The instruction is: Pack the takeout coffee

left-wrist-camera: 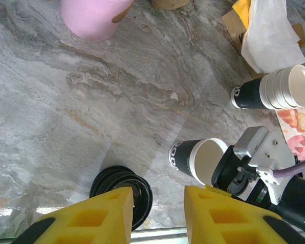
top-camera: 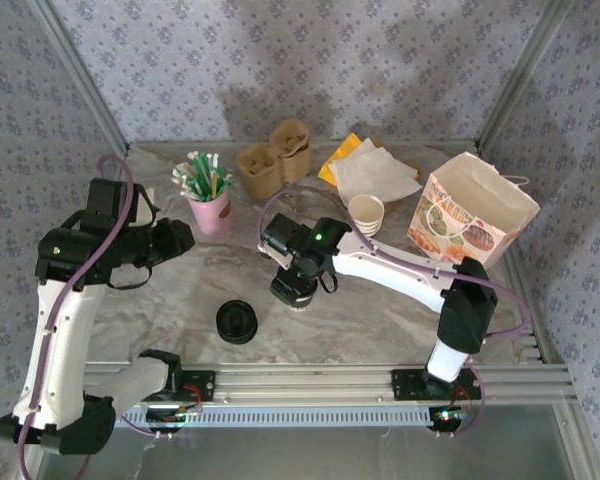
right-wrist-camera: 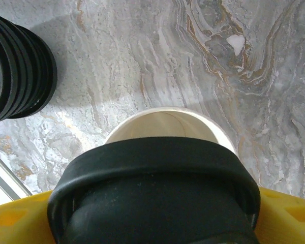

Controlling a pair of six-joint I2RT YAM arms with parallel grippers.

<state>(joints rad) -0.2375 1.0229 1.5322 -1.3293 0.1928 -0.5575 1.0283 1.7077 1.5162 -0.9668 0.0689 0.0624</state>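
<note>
Small cream paper cup with a dark base band [left-wrist-camera: 193,158] standing upright at mid-table, lower centre-right of the left wrist view. Mouth open and turned to the right of that frame, base to the left.

Right gripper [top-camera: 298,290] directly over it, jaws set wide and pinching a round black plastic lid [right-wrist-camera: 152,188] across its width. From the right wrist, cream rim peeking just above the lid's upper edge, so lid and mouth nearly lined up, with the cup's long axis running straight away from the pincer.

Left gripper [left-wrist-camera: 158,206] narrowly spread with nothing between, well off to the left in the top view. Right arm plainly the nearer.

Near half of the rim hidden behind the lid; touching or just clear, impossible to tell. In the top view, cup almost wholly covered by the gripper. White printed paper bag [top-camera: 475,210] at the right, apart from the cup.
</note>
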